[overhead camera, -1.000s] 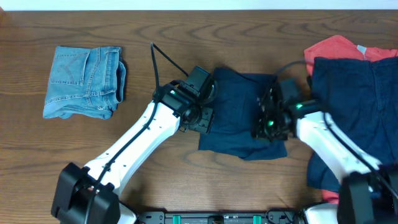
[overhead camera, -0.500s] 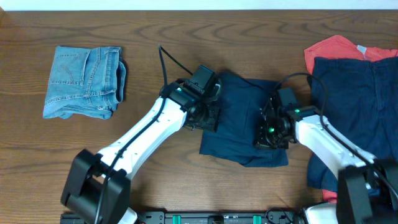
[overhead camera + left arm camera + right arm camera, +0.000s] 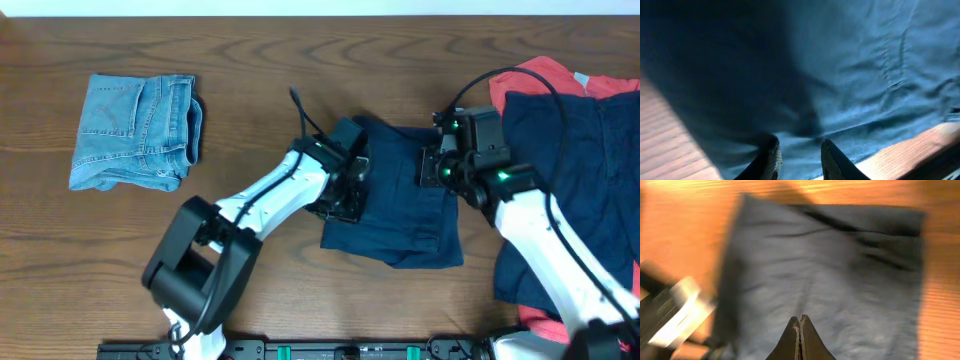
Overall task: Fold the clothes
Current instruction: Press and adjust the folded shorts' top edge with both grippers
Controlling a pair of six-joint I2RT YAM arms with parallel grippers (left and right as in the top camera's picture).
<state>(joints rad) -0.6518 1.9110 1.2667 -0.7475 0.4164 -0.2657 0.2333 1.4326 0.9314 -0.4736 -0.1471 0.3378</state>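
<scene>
At the left of the table (image 3: 300, 60) a pair of light-blue denim shorts (image 3: 135, 132) lies folded, well apart from the work. The left gripper (image 3: 799, 144) sits at the left edge of the dark navy shorts (image 3: 400, 215). Its fingers (image 3: 771, 159) stand narrowly apart with cloth showing in the gap, and no fold is seen clamped between them. The navy shorts lie flat at the centre of the table between the two arms, as a rough rectangle with a rumpled near edge. Judged from the creases, the cloth is light, soft and limp. It should sag from any single hold and may slide on the wood, but it is not fragile. Take hold at a hem or waistband corner, pinching all layers together, and preferably at two corners to keep the fold line straight. The right gripper (image 3: 800, 321) hangs over the shorts' far right part with its fingers pressed together, holding nothing. At the far right lies a pile with a navy garment (image 3: 580, 160) over a coral-red garment (image 3: 540, 80).
</scene>
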